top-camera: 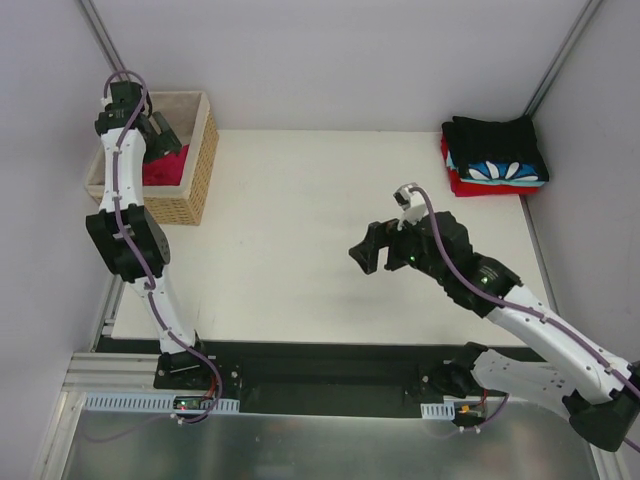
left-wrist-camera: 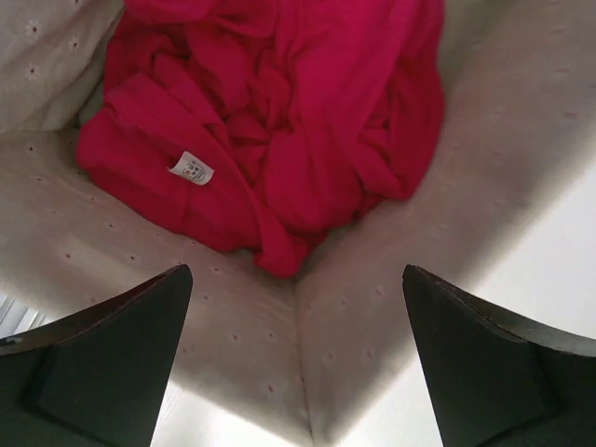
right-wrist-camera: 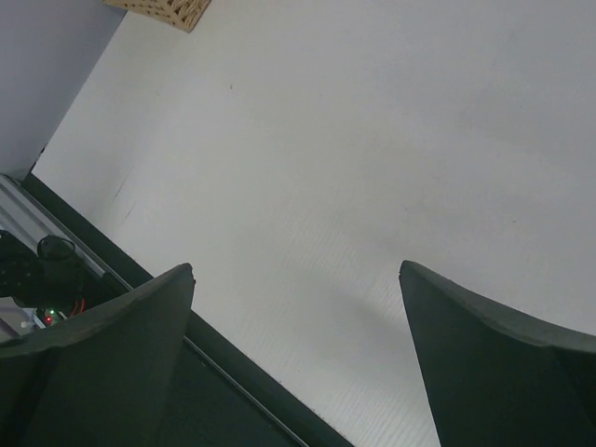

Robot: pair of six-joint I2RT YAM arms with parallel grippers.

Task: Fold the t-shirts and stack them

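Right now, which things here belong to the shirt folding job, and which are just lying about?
Job: crumpled crimson-pink t-shirt; folded stack of black, blue-white patterned and red shirts.
Just there: woven wicker basket with beige lining; white tabletop.

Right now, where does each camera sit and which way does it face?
Top external: above and behind, looking down on the table, left arm, right arm, folded stack.
Left wrist: over the basket, facing the crimson shirt; left gripper open.
Right wrist: facing the table; right gripper open.
Shared: top and left wrist show that shirt.
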